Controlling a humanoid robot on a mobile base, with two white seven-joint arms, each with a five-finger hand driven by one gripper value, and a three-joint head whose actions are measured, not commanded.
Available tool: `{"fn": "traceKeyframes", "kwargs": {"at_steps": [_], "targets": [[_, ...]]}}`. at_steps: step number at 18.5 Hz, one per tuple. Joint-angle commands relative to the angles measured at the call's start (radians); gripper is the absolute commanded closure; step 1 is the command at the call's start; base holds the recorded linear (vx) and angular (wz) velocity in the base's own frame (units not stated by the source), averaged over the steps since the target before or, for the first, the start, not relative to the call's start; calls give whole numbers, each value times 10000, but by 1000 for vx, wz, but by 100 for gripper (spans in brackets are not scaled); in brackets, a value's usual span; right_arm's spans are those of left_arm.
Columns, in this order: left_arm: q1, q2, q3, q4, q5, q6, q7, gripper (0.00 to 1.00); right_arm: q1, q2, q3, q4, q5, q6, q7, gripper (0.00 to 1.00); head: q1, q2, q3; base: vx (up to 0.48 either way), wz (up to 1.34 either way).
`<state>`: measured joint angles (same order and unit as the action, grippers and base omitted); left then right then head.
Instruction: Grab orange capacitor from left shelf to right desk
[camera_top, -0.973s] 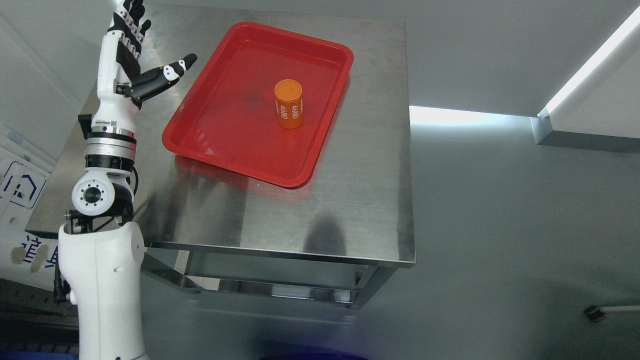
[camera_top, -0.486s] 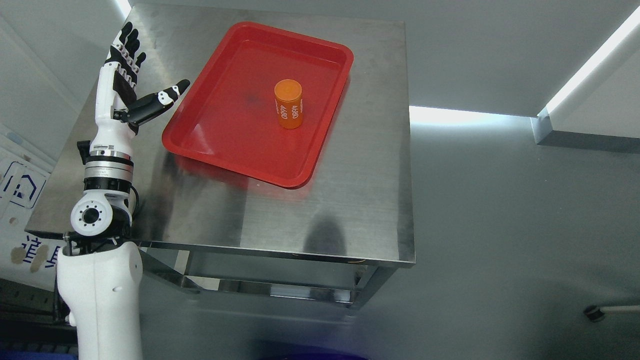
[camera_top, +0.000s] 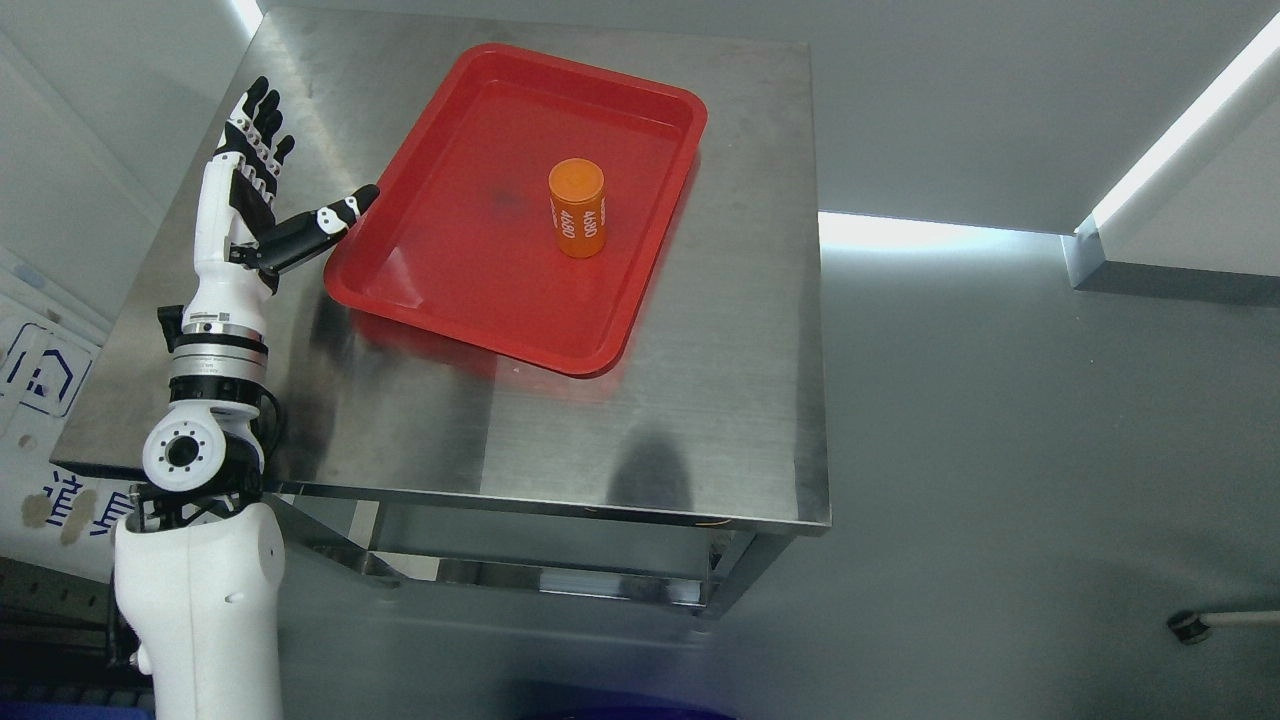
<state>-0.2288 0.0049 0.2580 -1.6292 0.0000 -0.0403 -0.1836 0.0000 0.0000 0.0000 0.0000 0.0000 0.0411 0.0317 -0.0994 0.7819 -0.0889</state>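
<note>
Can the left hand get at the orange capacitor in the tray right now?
Probably yes: the left hand is open beside the red tray, and nothing stands between it and the upright orange capacitor.

Our left arm (camera_top: 205, 590) wears white shells, a silver wrist ring (black-banded), and black-and-white jointed fingers (camera_top: 255, 125).

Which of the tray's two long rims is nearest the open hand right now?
The long rim on the picture's left of the red tray: the left hand has its thumb tip beside it, while the opposite long rim lies beyond the orange capacitor.
</note>
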Motion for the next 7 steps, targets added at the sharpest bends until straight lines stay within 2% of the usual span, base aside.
{"fn": "traceKeyframes", "kwargs": {"at_steps": [1,7], "targets": [[110,126,89,-60,-291,-11,-4,0,-15,-175,-108,-337,46,3,5,0,0,0,0,0,0],[110,126,74,-45,-291,-11,11,0,-31,-175,-108,-337,46,3,5,0,0,0,0,0,0]]}}
